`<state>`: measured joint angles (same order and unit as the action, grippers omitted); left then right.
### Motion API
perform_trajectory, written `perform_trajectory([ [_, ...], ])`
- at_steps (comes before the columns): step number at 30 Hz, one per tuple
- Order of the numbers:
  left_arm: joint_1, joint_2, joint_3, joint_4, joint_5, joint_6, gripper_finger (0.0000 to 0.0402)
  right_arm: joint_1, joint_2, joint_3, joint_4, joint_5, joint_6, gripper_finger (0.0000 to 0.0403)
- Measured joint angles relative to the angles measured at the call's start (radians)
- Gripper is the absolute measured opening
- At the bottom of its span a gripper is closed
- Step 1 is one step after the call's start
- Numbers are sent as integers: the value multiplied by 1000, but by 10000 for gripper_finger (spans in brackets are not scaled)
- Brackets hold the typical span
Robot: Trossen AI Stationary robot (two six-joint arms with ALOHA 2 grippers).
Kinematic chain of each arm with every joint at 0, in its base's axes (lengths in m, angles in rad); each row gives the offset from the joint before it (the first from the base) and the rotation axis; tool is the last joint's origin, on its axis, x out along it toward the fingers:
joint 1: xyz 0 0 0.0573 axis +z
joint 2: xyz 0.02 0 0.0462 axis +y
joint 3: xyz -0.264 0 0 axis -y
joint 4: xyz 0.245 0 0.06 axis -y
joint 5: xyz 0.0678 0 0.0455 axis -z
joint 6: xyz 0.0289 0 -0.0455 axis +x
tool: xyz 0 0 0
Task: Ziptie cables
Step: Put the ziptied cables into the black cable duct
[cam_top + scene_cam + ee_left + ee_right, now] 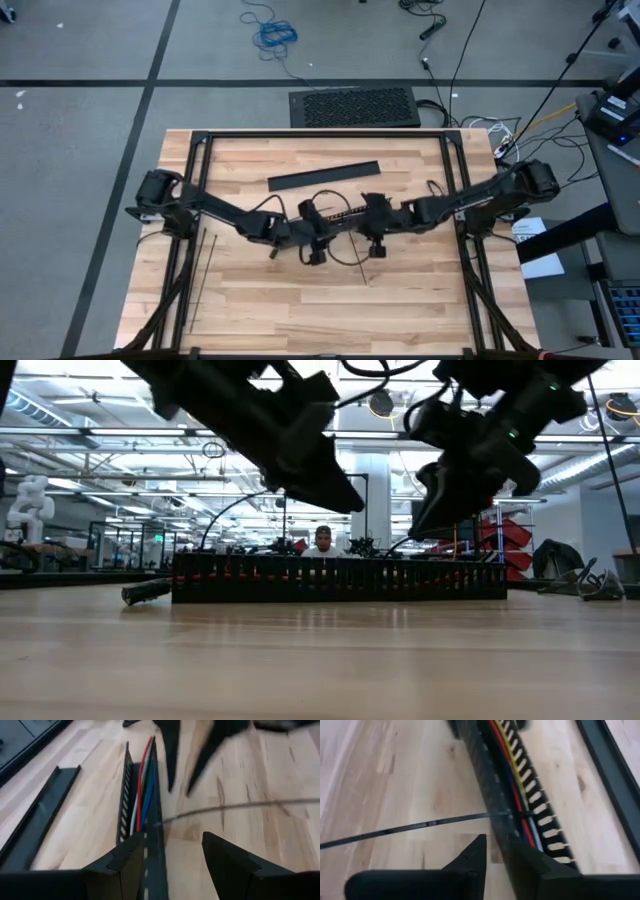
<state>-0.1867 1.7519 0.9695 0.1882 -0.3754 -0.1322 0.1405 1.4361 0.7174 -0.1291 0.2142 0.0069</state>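
Over at 9 o'clock on the surface (400, 290), seen from above: spare zipties (205, 262) lying straight and well apart from the work, apparently unused. Moving toward the centre: left hand (175, 857) hovering released, fingers spread wide with nothing between them, above the middle of a black slotted channel (125, 805). Inside that channel: the cables (142, 785), red, white, blue and green, laid side by side along the trough and so gathered, though not visibly bound anywhere. Beside the channel at 12 o'clock, apart from it: a long black lid (35, 815), off and flat on the wood. At mid-length of the channel: one ziptie (240, 806) meeting the slotted wall and trailing its long tail out across the bare wood toward 5 o'clock; impossible to say whether it passes around the wires or only through a slot. Further toward 3 o'clock: right hand (497, 855) low over the channel, close to where the strap meets it; fingers slightly apart and opening. Judged overall as early: wires seated, one strap perhaps started but with no closed, tightened loop to be seen, tail untrimmed. Left to do, by that reading: feeding the tail through its head, pulling snug, then more ties along the run with the spares.
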Motion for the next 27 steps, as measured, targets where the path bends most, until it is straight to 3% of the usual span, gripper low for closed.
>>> perform_trajectory([
  [6,43,123,0,191,96,-14,200,48,0,-69,70,134,-28,90],
  [9,50,176,12,211,105,-17,200,52,0,-89,66,188,-28,95],
  [15,53,191,29,217,10,15,200,55,0,-114,114,178,5,96],
  [22,78,214,30,214,35,9,198,78,0,-116,193,172,-14,96],
  [27,75,218,30,214,52,8,160,77,6,-115,242,141,-59,96],
])
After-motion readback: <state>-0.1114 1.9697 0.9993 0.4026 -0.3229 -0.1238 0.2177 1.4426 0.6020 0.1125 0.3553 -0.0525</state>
